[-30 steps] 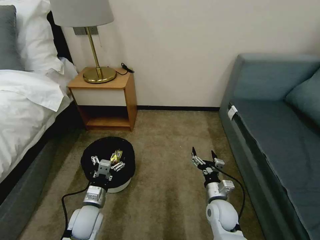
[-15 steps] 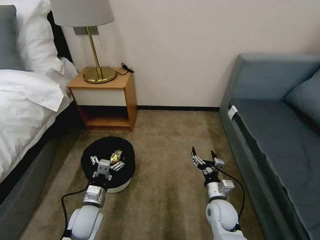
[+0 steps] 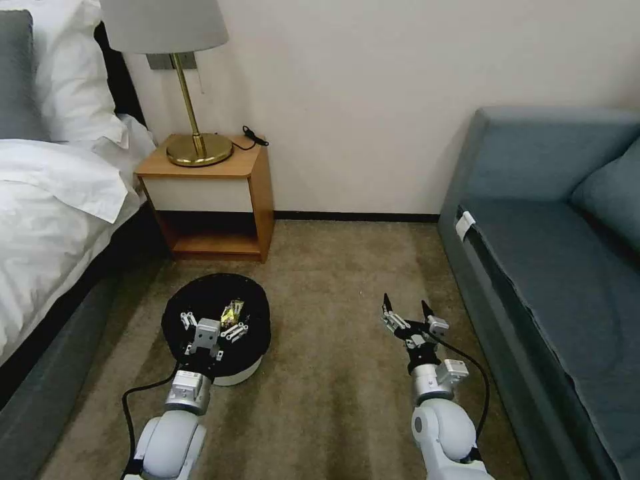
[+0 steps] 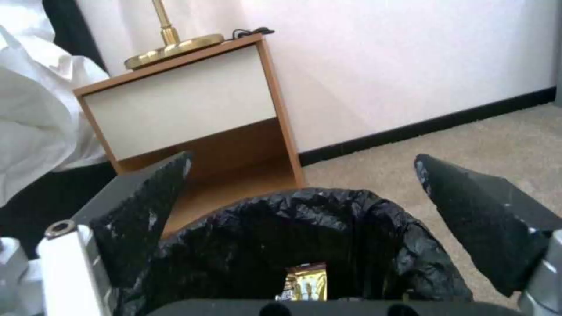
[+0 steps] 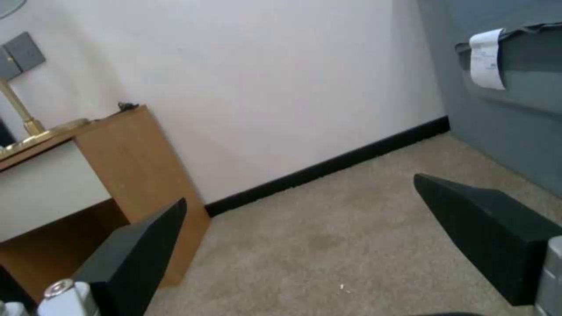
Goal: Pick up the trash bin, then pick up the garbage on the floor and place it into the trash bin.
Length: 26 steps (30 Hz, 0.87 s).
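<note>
Standing on the tan carpet (image 3: 333, 400) between the bed (image 3: 47, 220) and the grey sofa (image 3: 567, 267): the trash bin (image 3: 247, 373), white and lined with a crinkly black bag, just in front of the wooden nightstand (image 3: 213, 193). Lying inside the bin: a shiny gold-brown snack wrapper (image 3: 233, 311). Hovering over the near part of the bin's mouth: the left gripper (image 3: 215, 328), released, fingers spread wide and holding nothing, black pads (image 4: 146, 202) flanking the bag's rim in the left wrist view. Hanging above bare carpet near the sofa, well apart from the bin: the right gripper (image 3: 408, 312), likewise released and empty. Sitting on the nightstand: a brass lamp (image 3: 193, 143).
</note>
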Tool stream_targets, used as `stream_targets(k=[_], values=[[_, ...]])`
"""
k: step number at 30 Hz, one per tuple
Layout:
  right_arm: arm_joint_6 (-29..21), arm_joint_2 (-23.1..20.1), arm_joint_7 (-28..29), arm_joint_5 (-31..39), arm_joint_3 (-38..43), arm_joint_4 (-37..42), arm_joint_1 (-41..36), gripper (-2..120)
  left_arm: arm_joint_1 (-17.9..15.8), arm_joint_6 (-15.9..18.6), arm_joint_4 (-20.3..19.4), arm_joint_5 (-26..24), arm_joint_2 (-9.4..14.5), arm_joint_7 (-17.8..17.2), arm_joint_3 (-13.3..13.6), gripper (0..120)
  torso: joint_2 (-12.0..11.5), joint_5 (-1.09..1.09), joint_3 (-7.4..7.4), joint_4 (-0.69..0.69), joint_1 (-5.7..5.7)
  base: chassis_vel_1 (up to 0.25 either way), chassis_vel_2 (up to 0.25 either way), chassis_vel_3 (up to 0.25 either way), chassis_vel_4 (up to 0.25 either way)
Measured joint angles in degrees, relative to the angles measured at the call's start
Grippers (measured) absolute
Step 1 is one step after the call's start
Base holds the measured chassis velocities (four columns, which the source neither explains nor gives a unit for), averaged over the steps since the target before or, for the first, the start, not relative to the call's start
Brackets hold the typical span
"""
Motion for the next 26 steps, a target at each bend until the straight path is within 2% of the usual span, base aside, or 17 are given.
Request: stream_targets(k=[26], values=[[-0.01,0.0,-0.07,0.05,-0.01,-0.05,0.02,100,-0.01,0.05,0.0,-0.05,0.0,-0.03,-0.01,100,0.0,0.0,0.0,0.0,0.0,0.0,0.0,0.0,0.0]])
